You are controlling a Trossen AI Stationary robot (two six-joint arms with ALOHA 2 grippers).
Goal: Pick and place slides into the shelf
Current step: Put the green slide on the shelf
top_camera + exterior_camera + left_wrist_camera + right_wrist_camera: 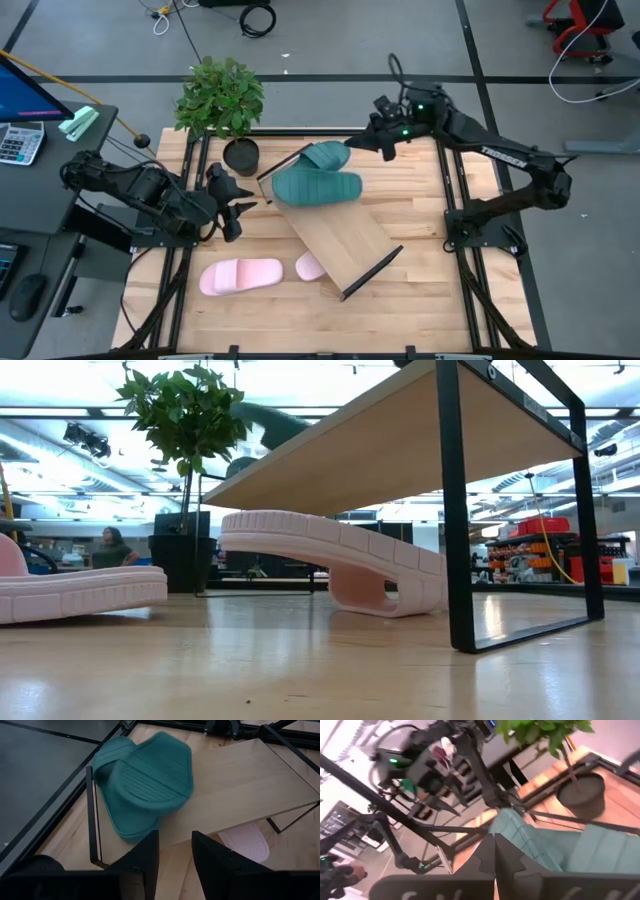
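Left arm: reaches in from the table's left side, its gripper (pixel 232 205) high over the wood just left of the shelf's near end bar; in the left wrist view the two dark fingers (pixel 145 856) stand a narrow gap apart with nothing between them.
Potted plant (pixel 222 98): at the back left corner of the table, its dark pot just behind the left gripper.
Whole pink slide (pixel 241 276): lies flat on the tabletop at front left, well apart from the left gripper, sole down.
Second pink slide (pixel 310 266): tucked half under the shelf's front left edge; from the low view it lies upside down on its strap, heel end tipped up.
Shelf (pixel 335 235): light wood board set diagonally across the middle of the table, black end bars at the back left and front right.
Teal slides: one lies on the shelf's back end, jutting past the edge toward the right gripper, the other is in motion above it.
Right arm: comes from the right side and bends over the back edge; its gripper (pixel 385 140) is just beside the rear teal slide, and in the right wrist view the fingers (pixel 485 857) look pressed together, empty, with teal foam just beyond them.
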